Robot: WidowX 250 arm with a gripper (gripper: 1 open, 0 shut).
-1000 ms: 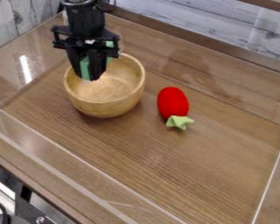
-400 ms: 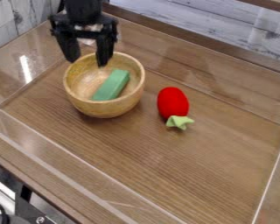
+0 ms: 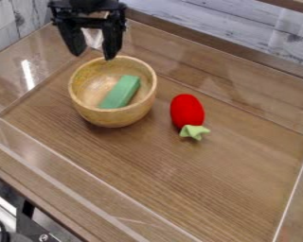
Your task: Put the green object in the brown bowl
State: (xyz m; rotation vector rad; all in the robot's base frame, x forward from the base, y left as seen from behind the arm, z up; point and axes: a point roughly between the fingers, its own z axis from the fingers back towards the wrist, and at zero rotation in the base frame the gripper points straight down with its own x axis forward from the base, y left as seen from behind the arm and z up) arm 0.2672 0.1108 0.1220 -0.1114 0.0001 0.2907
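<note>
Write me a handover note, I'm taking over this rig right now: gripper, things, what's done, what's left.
Gripper: open, empty, pointing down above the bowl's far rim.
Green block: lying flat inside the brown bowl, clear of the fingers.
Strawberry toy: on the table right of the bowl, not part of the job.
Done: block is in the bowl.
Left: only pulling the arm clear.

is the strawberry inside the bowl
No, the red strawberry toy lies on the table to the right of the brown bowl, which holds only the green block.
</note>
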